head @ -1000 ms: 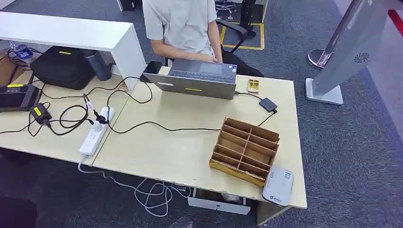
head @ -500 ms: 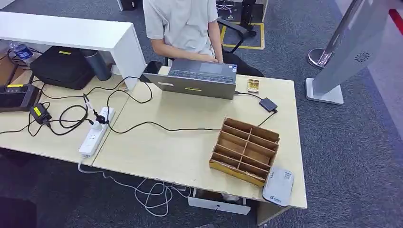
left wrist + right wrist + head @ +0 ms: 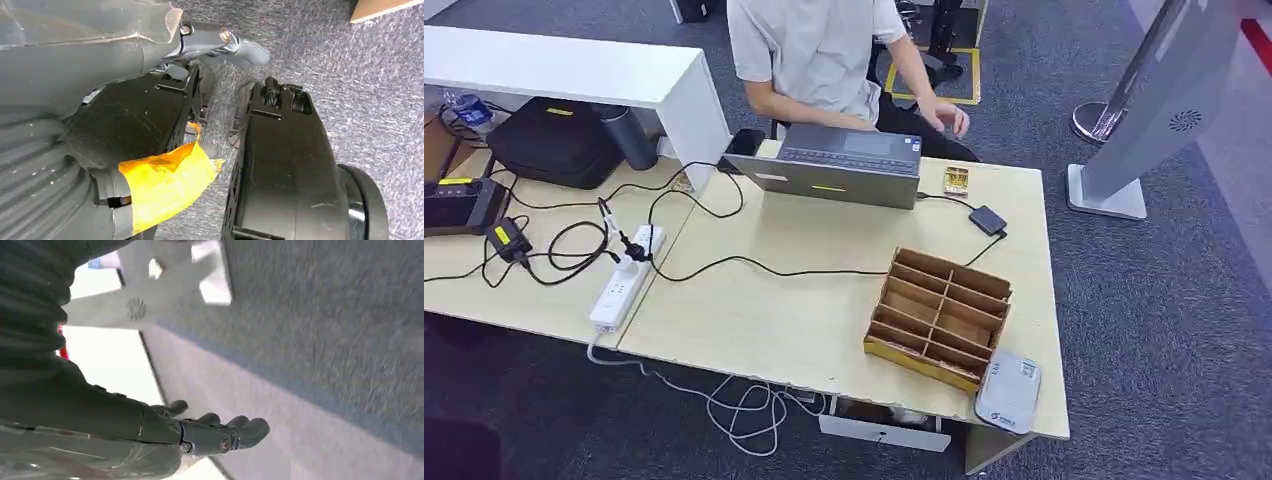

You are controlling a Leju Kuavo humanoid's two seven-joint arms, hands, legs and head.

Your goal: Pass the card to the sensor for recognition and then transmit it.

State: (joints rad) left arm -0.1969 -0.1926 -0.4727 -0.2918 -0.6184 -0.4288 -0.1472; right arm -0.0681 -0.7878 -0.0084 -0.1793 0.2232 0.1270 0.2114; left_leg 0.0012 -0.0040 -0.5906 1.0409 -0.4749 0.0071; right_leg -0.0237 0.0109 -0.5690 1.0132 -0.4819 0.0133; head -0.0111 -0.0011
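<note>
A white flat sensor device (image 3: 1010, 390) lies at the table's near right corner, beside a wooden compartment box (image 3: 940, 315). I cannot make out a card. A small gold object (image 3: 956, 180) lies by the laptop (image 3: 842, 165). My left hand (image 3: 220, 42) hangs down over the carpet, its fingers stretched out and holding nothing. My right hand (image 3: 220, 435) is also held out over the carpet with its fingers loosely extended and nothing in them.
A person (image 3: 809, 50) sits behind the laptop with one hand (image 3: 944, 115) raised beside it. A small black box (image 3: 988, 219) on a cable, a power strip (image 3: 624, 285) and loose wires lie on the table (image 3: 754, 320). A white stand (image 3: 1144, 120) rises at the right.
The person's hand has lifted off the laptop and moved out to its right side. The things on the table stay as they were.
</note>
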